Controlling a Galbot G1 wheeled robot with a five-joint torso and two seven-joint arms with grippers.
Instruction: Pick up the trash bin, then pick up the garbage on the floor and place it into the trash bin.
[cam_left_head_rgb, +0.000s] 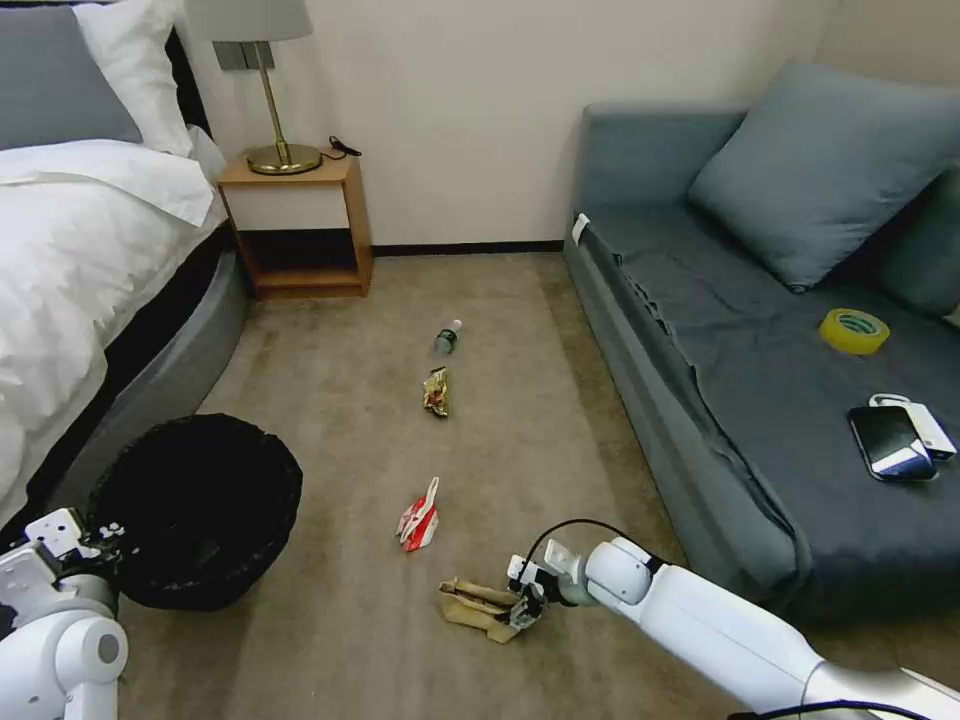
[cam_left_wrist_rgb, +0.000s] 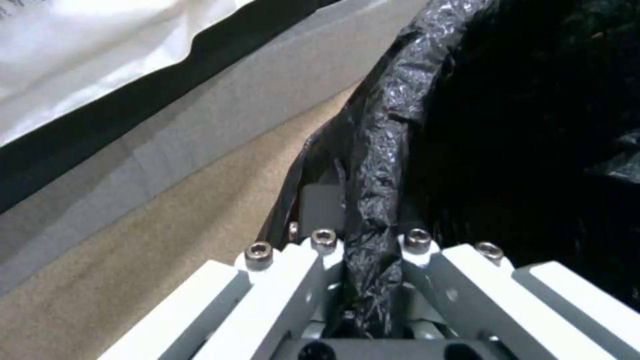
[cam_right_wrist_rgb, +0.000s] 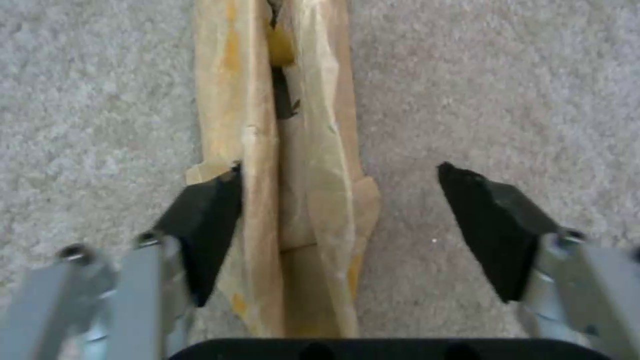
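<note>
The trash bin (cam_left_head_rgb: 195, 510), lined with a crinkly black bag, stands on the carpet beside the bed. My left gripper (cam_left_head_rgb: 95, 545) is shut on its near rim, and in the left wrist view the left gripper (cam_left_wrist_rgb: 370, 260) pinches the bag-covered rim of the trash bin (cam_left_wrist_rgb: 520, 125). My right gripper (cam_left_head_rgb: 525, 600) is low over a crumpled brown paper bag (cam_left_head_rgb: 470, 603). In the right wrist view the right gripper (cam_right_wrist_rgb: 340, 220) is open astride the paper bag (cam_right_wrist_rgb: 313, 150), one pad touching it. Farther off lie a red-and-white carton (cam_left_head_rgb: 420, 520), a gold-brown wrapper (cam_left_head_rgb: 436, 392) and a small bottle (cam_left_head_rgb: 447, 338).
A bed (cam_left_head_rgb: 70, 250) runs along the left, with a wooden nightstand (cam_left_head_rgb: 295, 225) and lamp behind it. A grey sofa (cam_left_head_rgb: 760, 380) fills the right side and carries a yellow tape roll (cam_left_head_rgb: 854, 331) and a phone (cam_left_head_rgb: 888, 442). Open carpet lies between them.
</note>
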